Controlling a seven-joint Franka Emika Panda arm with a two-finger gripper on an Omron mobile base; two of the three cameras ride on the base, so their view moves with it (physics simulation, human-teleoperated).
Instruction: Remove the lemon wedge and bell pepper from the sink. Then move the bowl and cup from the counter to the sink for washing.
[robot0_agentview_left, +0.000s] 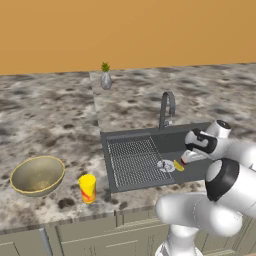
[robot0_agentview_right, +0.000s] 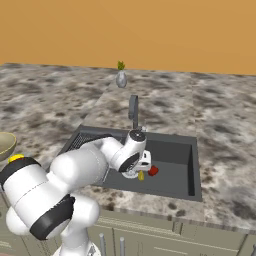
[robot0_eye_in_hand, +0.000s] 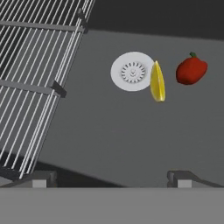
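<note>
Basically the gripper (robot0_eye_in_hand: 112, 178) hung over the sink (robot0_agentview_left: 155, 132) with its jaws wide apart and nothing between them; both dark tips sat low in the hand view, bare basin floor in the gap.

Lemon wedge (robot0_eye_in_hand: 157, 81) lay on the basin floor, ahead of the tips and off toward the right tip's side in the hand view; its inner edge touched or just overlapped the rim of the white drain (robot0_eye_in_hand: 132, 71); long axis ran roughly away from the hand, near square to the line joining the two tips, so the jaws looked about right to close across its narrow width.

Bell pepper (robot0_eye_in_hand: 191, 70) sat just beside the wedge, further to that same side, apart from it; wedge was the nearer of the two to the gripper's centreline, so I'd judge it the first pick; needed a sideways shift plus reach forward and down.

Ribbed drainboard (robot0_eye_in_hand: 39, 70) was on the opposite side, well clear.

Bowl (robot0_agentview_left: 37, 174) and cup (robot0_agentview_left: 87, 188) stood on the counter (robot0_agentview_left: 50, 115) left of the sink, near each other, not touching; untouched.
</note>
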